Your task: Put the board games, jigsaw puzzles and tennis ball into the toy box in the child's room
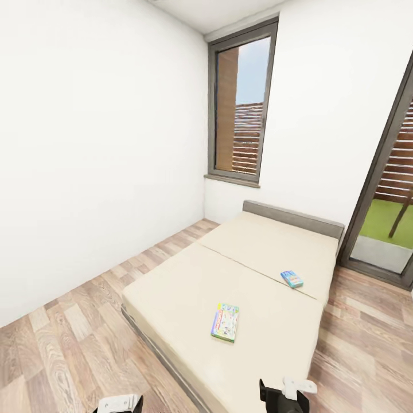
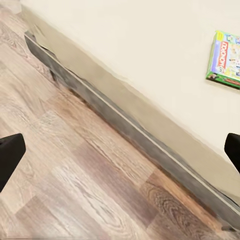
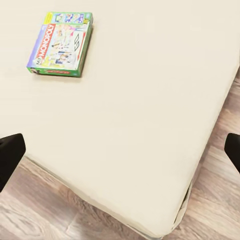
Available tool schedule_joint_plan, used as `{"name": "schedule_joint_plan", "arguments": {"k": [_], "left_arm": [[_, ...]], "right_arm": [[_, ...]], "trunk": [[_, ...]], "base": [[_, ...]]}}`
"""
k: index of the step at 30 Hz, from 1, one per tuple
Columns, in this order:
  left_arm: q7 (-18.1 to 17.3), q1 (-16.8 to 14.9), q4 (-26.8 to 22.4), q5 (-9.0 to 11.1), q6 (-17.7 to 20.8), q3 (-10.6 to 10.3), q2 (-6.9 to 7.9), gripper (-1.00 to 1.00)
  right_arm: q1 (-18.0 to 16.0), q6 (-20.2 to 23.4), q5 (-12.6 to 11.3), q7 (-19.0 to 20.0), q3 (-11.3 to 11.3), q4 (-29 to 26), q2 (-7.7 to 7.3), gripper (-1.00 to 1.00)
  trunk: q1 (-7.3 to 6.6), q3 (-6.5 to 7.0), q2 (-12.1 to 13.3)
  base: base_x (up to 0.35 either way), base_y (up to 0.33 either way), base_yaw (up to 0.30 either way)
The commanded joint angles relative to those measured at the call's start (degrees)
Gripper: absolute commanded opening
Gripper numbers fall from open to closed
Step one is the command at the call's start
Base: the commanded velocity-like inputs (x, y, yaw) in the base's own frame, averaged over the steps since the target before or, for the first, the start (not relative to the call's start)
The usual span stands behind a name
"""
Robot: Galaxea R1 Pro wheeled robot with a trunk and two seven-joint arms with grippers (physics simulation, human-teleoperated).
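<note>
Two board games lie on the cream mattress of the bed (image 1: 189,287). The nearer one is a green-edged Monopoly box (image 1: 225,322), also seen in the left wrist view (image 2: 223,59) and the right wrist view (image 3: 61,44). A smaller blue box (image 1: 292,279) lies farther back, near the bed's right edge. My left gripper (image 2: 120,155) hangs open over the wood floor beside the bed frame. My right gripper (image 3: 120,152) is open above the mattress's near corner, short of the Monopoly box. Both hold nothing. The table, toy box, jigsaw puzzles and tennis ball are out of view.
The bed's dark grey frame (image 2: 125,125) runs low along the plank floor (image 1: 69,338). White walls close the left and back, with a tall window (image 1: 241,109) behind the bed. A glass door (image 1: 390,189) stands at the right. Floor strips run along both sides of the bed.
</note>
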Motion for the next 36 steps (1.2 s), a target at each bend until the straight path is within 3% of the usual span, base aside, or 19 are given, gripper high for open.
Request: {"name": "schedule_joint_plan", "arguments": {"k": [1,36], "left_arm": [[0.14,-0.01,-0.11,0.47,0.28,-0.03,0.0,1.0],[0.14,-0.01,0.61,0.41,-1.36,-0.12,-0.03,1.0]], "right_arm": [[0.02,0.23,-0.51,-0.4,0.1,-0.15,-0.04,1.0],[0.03,0.23,-0.5,-0.4,0.19,-0.12,-0.01,1.0]], "trunk": [[0.02,-0.07,-0.06],[0.02,-0.07,-0.06]], "base": [[0.0,-0.052,0.292],[-0.027,-0.021,0.292]]}}
